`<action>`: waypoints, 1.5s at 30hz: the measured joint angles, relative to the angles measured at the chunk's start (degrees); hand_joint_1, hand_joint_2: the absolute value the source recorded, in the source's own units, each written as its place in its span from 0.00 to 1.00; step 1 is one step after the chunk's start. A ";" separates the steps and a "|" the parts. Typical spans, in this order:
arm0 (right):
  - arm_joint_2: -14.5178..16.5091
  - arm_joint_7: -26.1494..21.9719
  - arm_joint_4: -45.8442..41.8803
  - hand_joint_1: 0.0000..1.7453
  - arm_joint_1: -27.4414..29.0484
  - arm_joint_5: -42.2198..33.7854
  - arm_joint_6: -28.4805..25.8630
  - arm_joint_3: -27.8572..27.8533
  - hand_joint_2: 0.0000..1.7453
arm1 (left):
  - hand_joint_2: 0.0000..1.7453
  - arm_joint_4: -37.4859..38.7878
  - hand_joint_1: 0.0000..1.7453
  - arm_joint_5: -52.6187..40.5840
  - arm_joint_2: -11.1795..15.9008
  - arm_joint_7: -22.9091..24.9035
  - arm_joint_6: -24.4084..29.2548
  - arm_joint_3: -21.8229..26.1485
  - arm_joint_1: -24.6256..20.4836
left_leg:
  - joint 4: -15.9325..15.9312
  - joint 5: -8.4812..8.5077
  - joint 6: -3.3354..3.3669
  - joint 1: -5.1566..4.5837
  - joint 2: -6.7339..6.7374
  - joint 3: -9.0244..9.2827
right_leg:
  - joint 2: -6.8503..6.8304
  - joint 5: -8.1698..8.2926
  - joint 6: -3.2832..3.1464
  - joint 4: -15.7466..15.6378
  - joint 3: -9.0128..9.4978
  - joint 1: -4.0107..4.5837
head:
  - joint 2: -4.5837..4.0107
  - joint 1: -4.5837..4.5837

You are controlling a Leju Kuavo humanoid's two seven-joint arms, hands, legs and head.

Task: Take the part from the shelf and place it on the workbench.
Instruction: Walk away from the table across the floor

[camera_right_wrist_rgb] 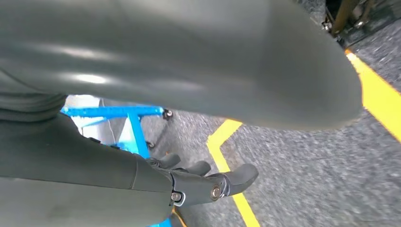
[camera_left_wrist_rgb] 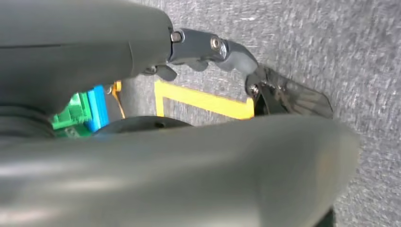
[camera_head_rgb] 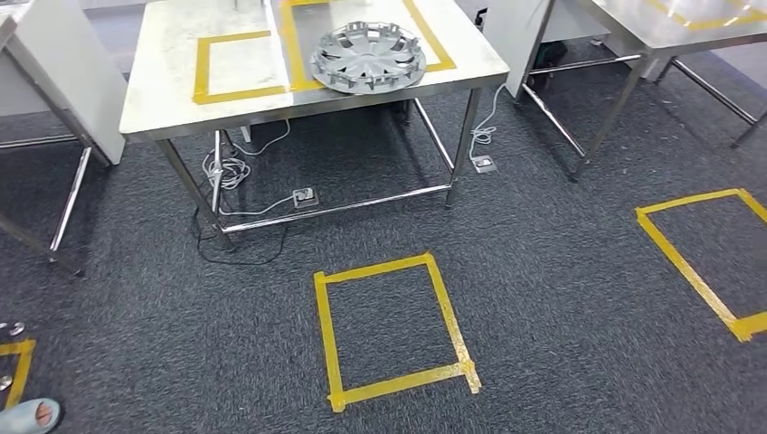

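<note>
Silver wheel cover (camera_head_rgb: 368, 58) lay flat on steel workbench (camera_head_rgb: 172, 81), overlapping yellow tape outline (camera_head_rgb: 237, 65). Left hand (camera_left_wrist_rgb: 222, 52) hung over grey carpet (camera_head_rgb: 561, 271), fingers (camera_left_wrist_rgb: 288, 97) extended, holding nothing. Right hand (camera_right_wrist_rgb: 208, 182) likewise empty, fingers (camera_right_wrist_rgb: 239, 175) loosely apart above carpet tape. Yellow tape square (camera_head_rgb: 393, 327) marked floor before bench.

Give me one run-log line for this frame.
part: silver spoked wheel cover on steel workbench | left hand: holds nothing | right hand: holds nothing
</note>
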 joint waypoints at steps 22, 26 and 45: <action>-0.22 -0.25 0.02 0.00 0.08 -0.03 -0.18 0.02 0.00 | 0.00 -0.10 0.00 -0.30 -0.19 0.50 1.08 0.00 -0.49 | -12.25 2.92 0.03 0.07 7.27 6.47 | -4.91 -0.54 1.54 0.66 -1.41 -0.11 | 0.00 2.25; -0.28 -0.74 0.02 0.00 0.05 -0.23 -0.19 0.01 0.00 | 0.00 -0.13 0.00 -0.49 -0.16 0.37 1.23 -0.01 -0.36 | -3.28 -2.27 -0.60 0.35 1.62 2.23 | -2.69 0.30 0.37 -0.36 -0.45 -0.63 | 0.00 1.12; -0.38 -1.08 0.04 0.00 -0.03 -0.97 -0.31 0.01 0.00 | 0.00 -0.18 0.00 -0.36 -1.25 0.15 3.33 -0.06 -0.08 | -11.79 2.77 1.64 0.35 3.84 5.71 | -3.06 -5.39 3.96 15.82 -10.33 -1.20 | 0.00 2.33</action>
